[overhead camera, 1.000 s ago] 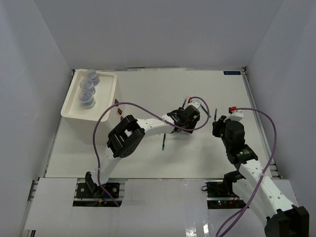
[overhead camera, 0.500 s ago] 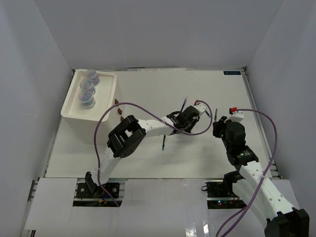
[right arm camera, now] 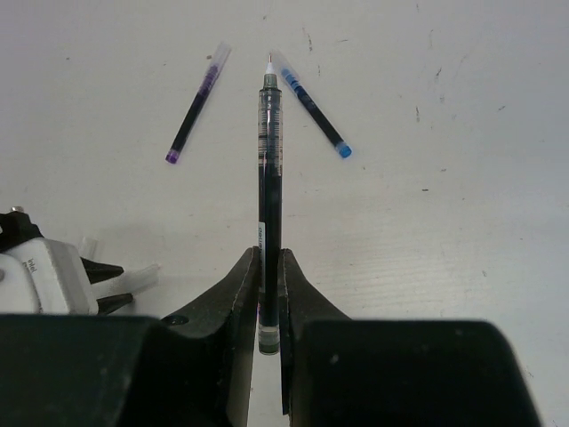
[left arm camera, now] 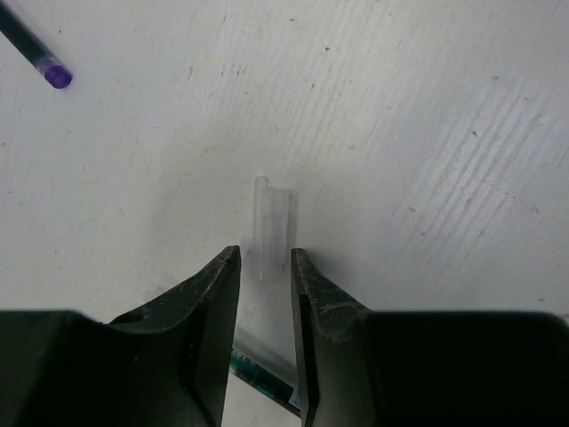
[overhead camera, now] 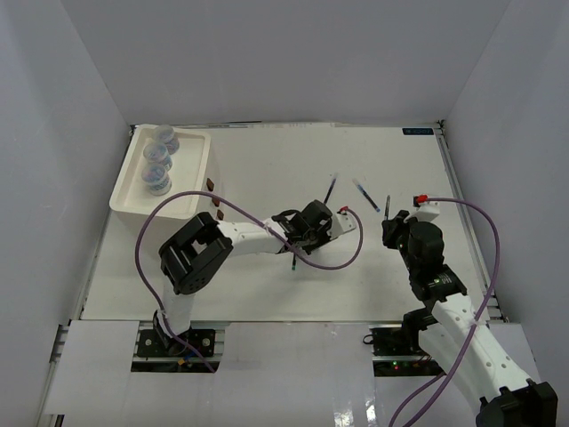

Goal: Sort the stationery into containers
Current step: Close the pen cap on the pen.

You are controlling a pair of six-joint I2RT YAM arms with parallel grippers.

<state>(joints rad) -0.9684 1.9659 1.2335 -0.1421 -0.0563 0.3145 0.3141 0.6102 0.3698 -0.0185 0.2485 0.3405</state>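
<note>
Only the right hand grips a pen at mid-table.
Left hand is partly open around a clear pen close to the table. Right hand is closed on a dark pen, tip forward.

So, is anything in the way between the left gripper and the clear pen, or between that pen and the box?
Nothing visible. The left gripper has its jaws on either side of the clear pen. Between the pen and the box, only the left arm itself lies across the way.
</note>
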